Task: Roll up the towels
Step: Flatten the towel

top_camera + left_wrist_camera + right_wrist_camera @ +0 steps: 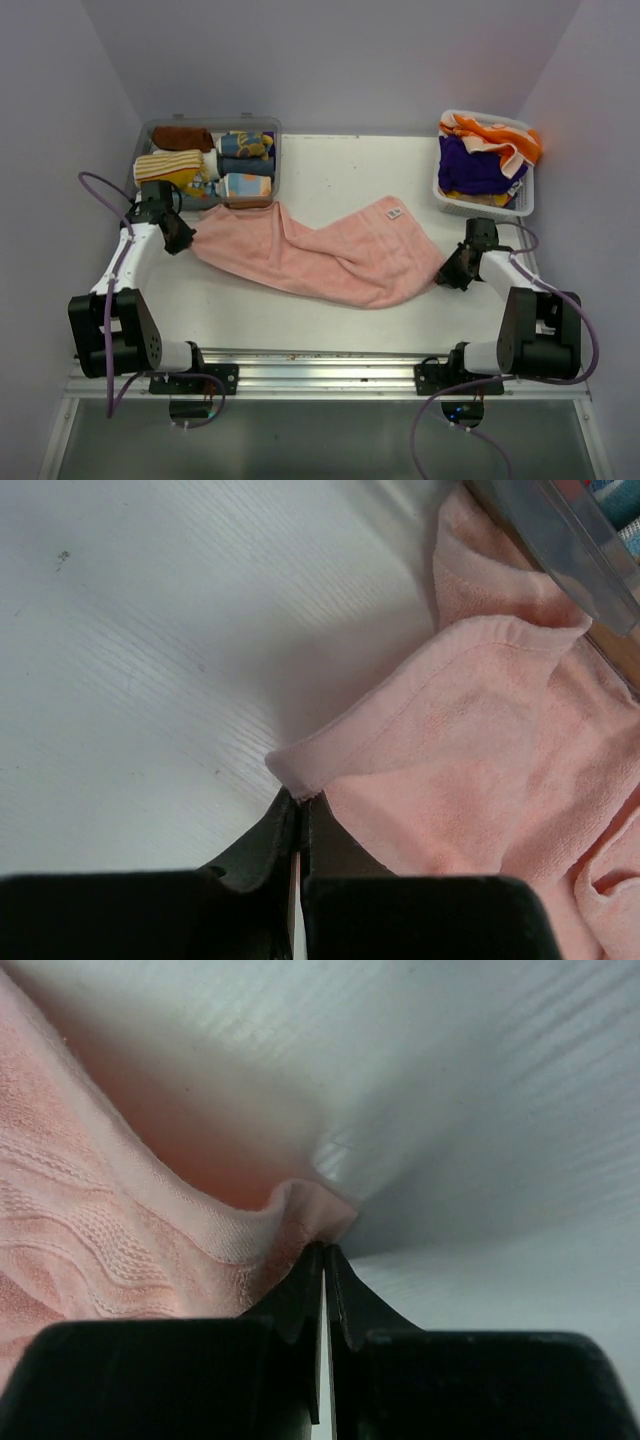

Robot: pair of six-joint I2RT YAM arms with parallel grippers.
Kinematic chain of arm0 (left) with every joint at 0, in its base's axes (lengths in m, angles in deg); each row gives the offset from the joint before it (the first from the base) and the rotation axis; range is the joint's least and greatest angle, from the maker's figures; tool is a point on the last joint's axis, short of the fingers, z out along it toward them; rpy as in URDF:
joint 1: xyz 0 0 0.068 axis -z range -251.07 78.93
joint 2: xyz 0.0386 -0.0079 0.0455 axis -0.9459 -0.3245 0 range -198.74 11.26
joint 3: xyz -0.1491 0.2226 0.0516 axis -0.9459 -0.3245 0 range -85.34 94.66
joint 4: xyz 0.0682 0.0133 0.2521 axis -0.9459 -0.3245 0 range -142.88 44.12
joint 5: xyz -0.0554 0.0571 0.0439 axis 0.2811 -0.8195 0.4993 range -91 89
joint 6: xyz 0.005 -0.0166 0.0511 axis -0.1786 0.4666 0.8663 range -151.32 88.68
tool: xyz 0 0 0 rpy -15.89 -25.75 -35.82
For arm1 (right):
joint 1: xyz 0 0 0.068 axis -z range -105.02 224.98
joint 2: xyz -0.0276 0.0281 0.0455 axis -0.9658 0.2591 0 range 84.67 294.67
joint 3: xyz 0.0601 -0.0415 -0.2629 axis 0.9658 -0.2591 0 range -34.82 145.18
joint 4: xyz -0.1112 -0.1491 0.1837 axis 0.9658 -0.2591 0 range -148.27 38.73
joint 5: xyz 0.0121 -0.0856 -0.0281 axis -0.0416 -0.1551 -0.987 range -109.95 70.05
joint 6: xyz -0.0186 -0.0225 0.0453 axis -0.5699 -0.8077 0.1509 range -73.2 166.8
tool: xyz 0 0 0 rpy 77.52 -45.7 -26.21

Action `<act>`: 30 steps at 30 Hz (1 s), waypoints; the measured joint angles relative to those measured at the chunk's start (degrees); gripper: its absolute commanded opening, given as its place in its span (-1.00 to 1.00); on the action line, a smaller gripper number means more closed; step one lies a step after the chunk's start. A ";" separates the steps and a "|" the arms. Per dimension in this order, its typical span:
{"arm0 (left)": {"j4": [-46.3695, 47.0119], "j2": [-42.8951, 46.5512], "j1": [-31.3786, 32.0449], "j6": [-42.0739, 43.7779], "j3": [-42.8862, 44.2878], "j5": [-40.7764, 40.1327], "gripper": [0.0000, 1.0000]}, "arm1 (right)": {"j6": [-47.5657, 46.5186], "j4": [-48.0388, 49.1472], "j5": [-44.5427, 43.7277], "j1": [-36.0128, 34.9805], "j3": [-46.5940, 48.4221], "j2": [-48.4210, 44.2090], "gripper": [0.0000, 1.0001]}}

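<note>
A pink towel (320, 250) with a white label (393, 213) lies crumpled and stretched across the table between both arms. My left gripper (183, 238) is shut on its left corner. In the left wrist view the fingertips pinch the hemmed corner of the pink towel (480, 740), with the gripper (298, 798) raised above the table. My right gripper (446, 272) is shut on the towel's right corner. The right wrist view shows that gripper (323, 1250) with a small fold of the pink towel (120, 1230) nipped at its tips. An orange-and-cream towel (500, 135) and a purple towel (475, 165) lie in a basket.
A grey bin (210, 122) at the back left holds several rolled towels, and its edge (560, 540) shows close beside the left gripper. A white basket (485, 207) stands at the back right, just beyond the right gripper. The walls close in on both sides.
</note>
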 measured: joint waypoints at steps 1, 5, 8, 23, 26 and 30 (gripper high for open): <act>-0.07 -0.04 -0.35 0.11 0.11 0.17 -1.00 | 0.17 0.46 0.15 0.00 0.70 0.85 -1.00; -0.31 -0.24 -0.70 0.31 0.92 1.84 -1.00 | 0.52 -0.33 0.13 0.00 2.89 1.46 -1.00; -1.27 -2.25 -0.72 0.26 4.07 4.74 -1.00 | 0.79 -2.75 0.15 0.00 8.96 1.57 -1.00; -3.74 1.84 -6.16 0.26 22.53 14.93 -1.00 | 2.29 -8.31 -1.97 0.02 31.04 -12.68 -1.00; -3.78 7.96 -8.13 0.31 13.81 14.64 -1.00 | 3.15 -10.86 -2.27 0.11 21.24 -19.39 -0.68; -4.55 11.17 -8.55 0.46 -0.33 13.84 -1.00 | 5.07 -15.91 -2.29 0.11 7.48 -24.24 0.14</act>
